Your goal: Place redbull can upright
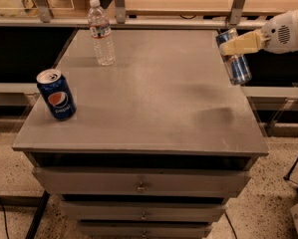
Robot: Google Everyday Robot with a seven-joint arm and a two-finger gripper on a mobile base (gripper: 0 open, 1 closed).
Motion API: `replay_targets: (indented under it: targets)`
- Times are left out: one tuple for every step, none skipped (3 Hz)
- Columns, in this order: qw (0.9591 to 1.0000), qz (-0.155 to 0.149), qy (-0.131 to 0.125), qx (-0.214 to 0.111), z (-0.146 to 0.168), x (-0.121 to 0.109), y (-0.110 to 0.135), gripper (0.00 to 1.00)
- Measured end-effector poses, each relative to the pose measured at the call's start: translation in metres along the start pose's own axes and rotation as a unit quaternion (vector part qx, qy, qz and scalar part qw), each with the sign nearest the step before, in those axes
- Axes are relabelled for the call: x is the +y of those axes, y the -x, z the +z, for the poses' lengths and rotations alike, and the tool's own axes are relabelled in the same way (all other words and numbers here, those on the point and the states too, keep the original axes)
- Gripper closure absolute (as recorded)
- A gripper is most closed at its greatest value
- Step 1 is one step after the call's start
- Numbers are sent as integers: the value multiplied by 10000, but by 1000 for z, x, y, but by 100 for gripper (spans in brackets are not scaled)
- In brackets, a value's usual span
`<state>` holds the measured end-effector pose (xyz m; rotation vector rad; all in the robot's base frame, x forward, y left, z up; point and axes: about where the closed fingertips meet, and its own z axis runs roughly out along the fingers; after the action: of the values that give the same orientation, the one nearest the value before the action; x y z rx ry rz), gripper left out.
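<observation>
Reaching in from the right with the pincer (240,43), pinched onto the redbull can (236,66) near its silver top. Holding that can off the table (158,98), slightly tilted, at the right rear edge; hard to tell whether over the surface or just past it. Covering a band of the can's upper side. Cut off by the frame beyond the white wrist. Farther left, at the rear: a capped clear water bottle (101,33), upright, fill level unclear. At the left front edge: a Pepsi can (56,94), upright, impossible to say whether opened or sealed. Below: closed drawers (138,180), contents unseen.
</observation>
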<state>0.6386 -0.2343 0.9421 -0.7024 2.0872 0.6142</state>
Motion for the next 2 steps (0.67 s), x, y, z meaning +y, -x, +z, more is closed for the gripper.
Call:
replay_targets:
  targets:
    - [9993,-76,131,-331,0,-2,-1,100]
    - [9924,-384,704,-935,-2,4,1,100]
